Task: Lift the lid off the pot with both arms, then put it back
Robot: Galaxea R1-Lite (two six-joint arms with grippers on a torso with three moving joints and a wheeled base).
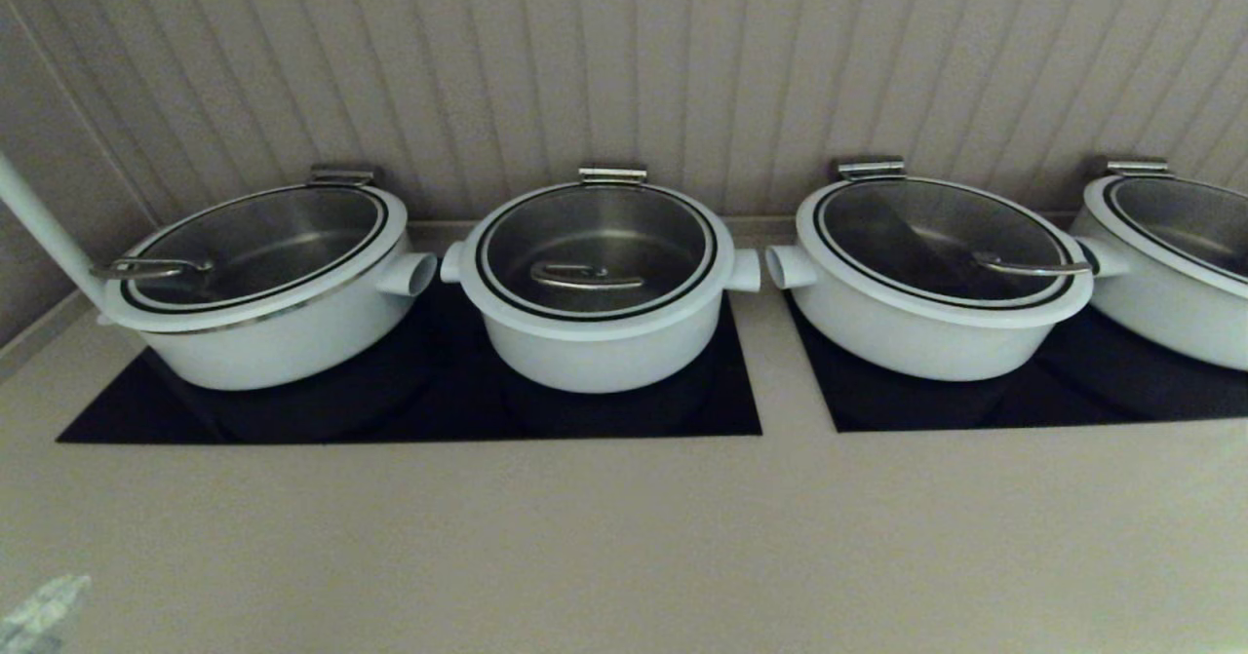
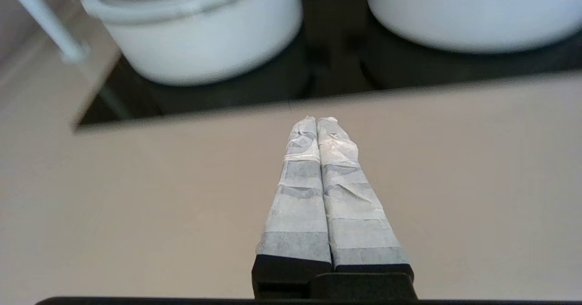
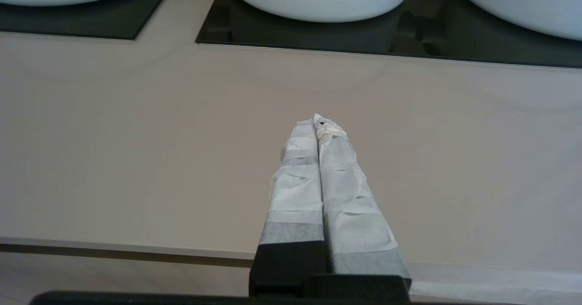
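- The left end effector (image 2: 317, 122) hangs above the bare beige bench (image 2: 136, 196), its two tape-wrapped fingers (image 2: 298, 191) pressed together with nothing between them.
- The right end effector (image 3: 317, 121) is likewise closed and empty over the bench near its front edge, fingers touching along their length.
- Only the wrist views show the end effectors clearly; in the head view a pale blur at the lower left corner is all that might be one, and I cannot tell.
- The left wrist view shows only white pot sides on a black panel; the right wrist view only the undersides of pots on two black panels.
- Only the head view looks down into the pots. The pot (image 1: 597, 342), second from the left, stands on the left black cooktop panel (image 1: 117, 420), its stubby tube handles pointing left and right.
- The lid (image 1: 597, 245) sits closed on the pot, level, a steel hinge piece at its rear edge.
- The lid's hook handle (image 1: 583, 276) lies near the centre, its long axis running left to right.
- Through the glass the steel inside looks empty.
- A wider pot (image 1: 263, 293) stands to the left; two more (image 1: 931, 284) stand on the right panel, all lidded.
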